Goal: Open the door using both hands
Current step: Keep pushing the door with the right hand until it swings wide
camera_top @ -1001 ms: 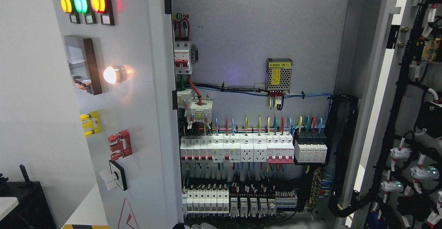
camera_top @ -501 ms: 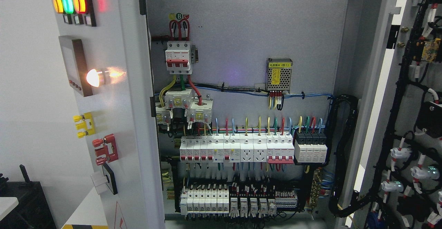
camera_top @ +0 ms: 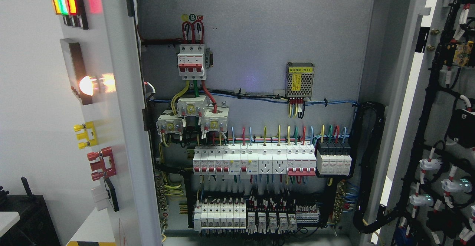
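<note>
Head view: left door (camera_top: 118, 101) swung open, right door (camera_top: 434, 127) open too.

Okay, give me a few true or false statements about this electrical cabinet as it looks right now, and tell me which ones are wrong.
1. The left door is swung open, showing the breakers inside. True.
2. The round lamp on the left door is dark. False: it glows.
3. A robot hand grips the left door. False: no hand is in view.
4. The meshed power supply sits above the long breaker row. True.
5. The right door carries wiring on its inner face. True.
</note>
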